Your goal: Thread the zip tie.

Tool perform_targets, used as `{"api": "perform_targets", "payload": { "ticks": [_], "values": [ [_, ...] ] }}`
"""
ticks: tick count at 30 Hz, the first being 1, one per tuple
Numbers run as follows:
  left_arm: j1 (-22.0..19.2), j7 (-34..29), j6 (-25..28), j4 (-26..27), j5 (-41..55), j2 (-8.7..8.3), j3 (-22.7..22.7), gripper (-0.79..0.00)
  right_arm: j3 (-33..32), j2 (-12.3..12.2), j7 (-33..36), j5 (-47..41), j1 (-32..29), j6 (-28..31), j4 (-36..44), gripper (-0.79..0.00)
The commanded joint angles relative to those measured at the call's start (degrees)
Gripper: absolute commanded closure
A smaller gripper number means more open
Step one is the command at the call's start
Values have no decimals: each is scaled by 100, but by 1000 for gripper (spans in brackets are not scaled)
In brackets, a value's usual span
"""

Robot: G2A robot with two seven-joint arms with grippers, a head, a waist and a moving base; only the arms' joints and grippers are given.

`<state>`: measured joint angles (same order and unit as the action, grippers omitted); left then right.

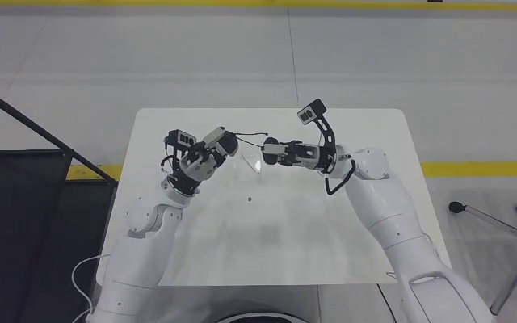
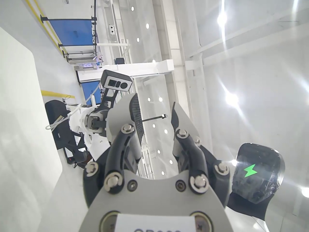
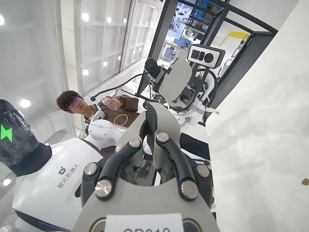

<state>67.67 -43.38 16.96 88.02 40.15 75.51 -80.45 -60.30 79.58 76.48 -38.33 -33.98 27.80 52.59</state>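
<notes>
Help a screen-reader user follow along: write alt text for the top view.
Over a white table, the right gripper holds a thin black zip tie that arcs toward the left gripper facing it.

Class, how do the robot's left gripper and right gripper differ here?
The left gripper is open, the zip tie's head showing between its fingers; the right gripper is shut, pads together. From above, the left gripper slants diagonally; the right gripper points straight sideways. Both hover over the table.

The zip tie [image 1: 252, 136] spans the gap between left gripper [image 1: 231, 144], centre-left of the top view, and right gripper [image 1: 265, 150], centre, above the upper half of the table [image 1: 323, 234].
</notes>
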Motion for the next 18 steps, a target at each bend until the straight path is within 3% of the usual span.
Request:
{"api": "perform_targets", "payload": {
  "ticks": [1,8,12,14,18],
  "values": [
    [-18,12,-9,-31,20,2,19,-336,0,-2,6,-2,6,-7,-18,0],
    [-54,6,-4,-74,32,-2,56,-311,11,-4,16,0,37,-16,-78,0],
    [-61,15,-10,-79,48,-4,72,-246,25,-3,23,7,51,-23,-106,0],
    [-64,14,-11,-78,48,-6,80,-166,29,-3,27,1,57,-27,-116,0],
    [-68,1,-9,-69,75,-6,107,-132,35,-3,25,-3,59,-25,-122,0]
  ]
}}
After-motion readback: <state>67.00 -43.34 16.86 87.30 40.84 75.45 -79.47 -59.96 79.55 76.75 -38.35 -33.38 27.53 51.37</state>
